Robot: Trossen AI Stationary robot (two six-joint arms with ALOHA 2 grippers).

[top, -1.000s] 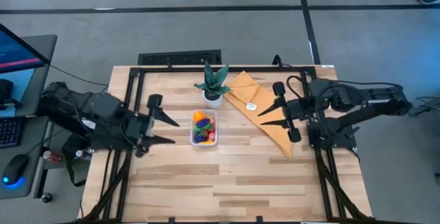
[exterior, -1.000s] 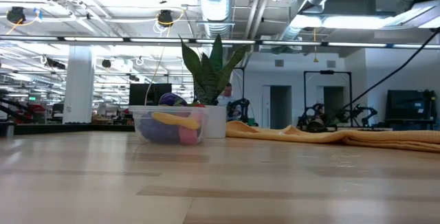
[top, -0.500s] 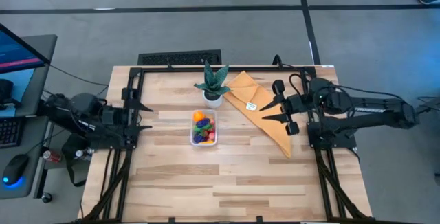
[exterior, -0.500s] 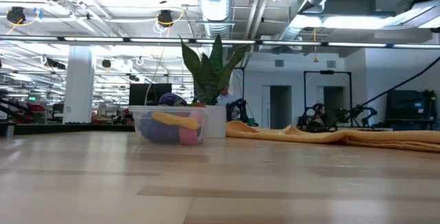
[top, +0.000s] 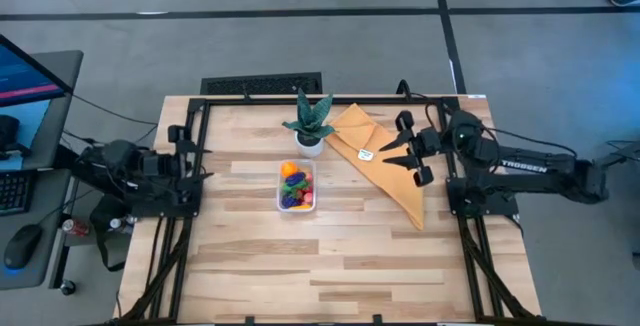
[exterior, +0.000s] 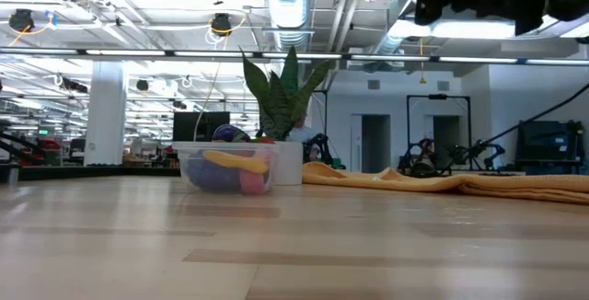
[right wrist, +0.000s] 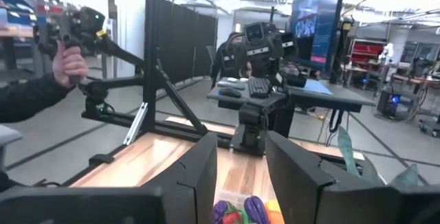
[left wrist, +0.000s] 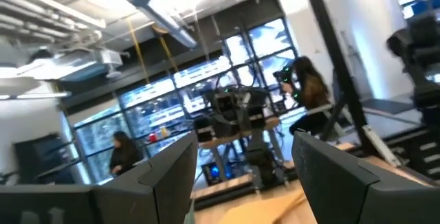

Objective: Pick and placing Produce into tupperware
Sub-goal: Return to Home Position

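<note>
Light wood table (top: 330,266) in an open lab hall: both arms at their sides, produce in the tupperware.

The left gripper (top: 200,156) sat at the table's left edge w/ fingers apart, holding nothing. The right gripper (top: 388,155) hung over the mustard cloth (top: 405,201) near the right edge, fingers also apart & empty. Between them, well apart from both, the tupperware (top: 279,188) stood just beside the plant (top: 308,121), w/ the produce (top: 294,188) piled inside; no piece showed loose on the wood. Risk, in my judgement: if the right gripper dipped while folding home, a finger could catch the cloth and drag it toward the plant, maybe pushing it against the tupperware.
</note>
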